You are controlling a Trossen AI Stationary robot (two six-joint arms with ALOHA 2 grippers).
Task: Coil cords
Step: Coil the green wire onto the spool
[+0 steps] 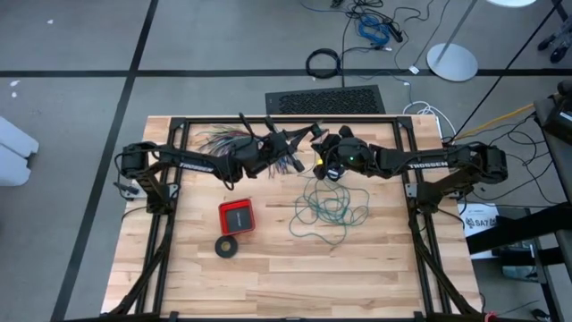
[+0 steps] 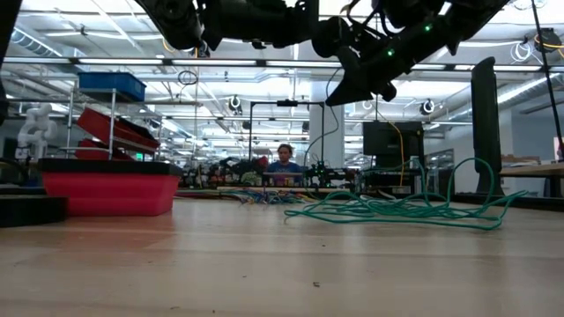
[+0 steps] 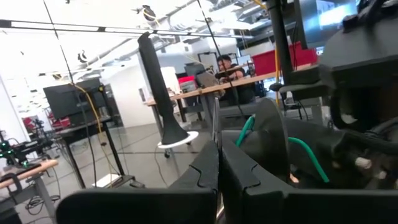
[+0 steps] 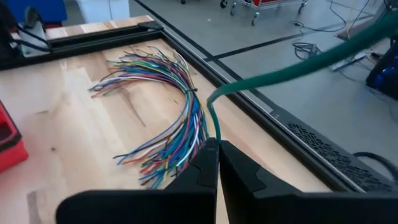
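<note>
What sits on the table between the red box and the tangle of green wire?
Nothing: in the high view only bare wood separates the red box from the green wire.

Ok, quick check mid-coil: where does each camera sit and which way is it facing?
High view: above the table, looking straight down; both arms show, over the teal wire.
Low view: at table-top height, facing the room; arms overhead, red box left.
Left wrist view: on the left arm, past its shut end effector toward the room and the right arm.
Right wrist view: on the right arm, its end effector shut on the teal wire, many-coloured wire bundle beyond.
Shared: all four show the teal wire.
</note>
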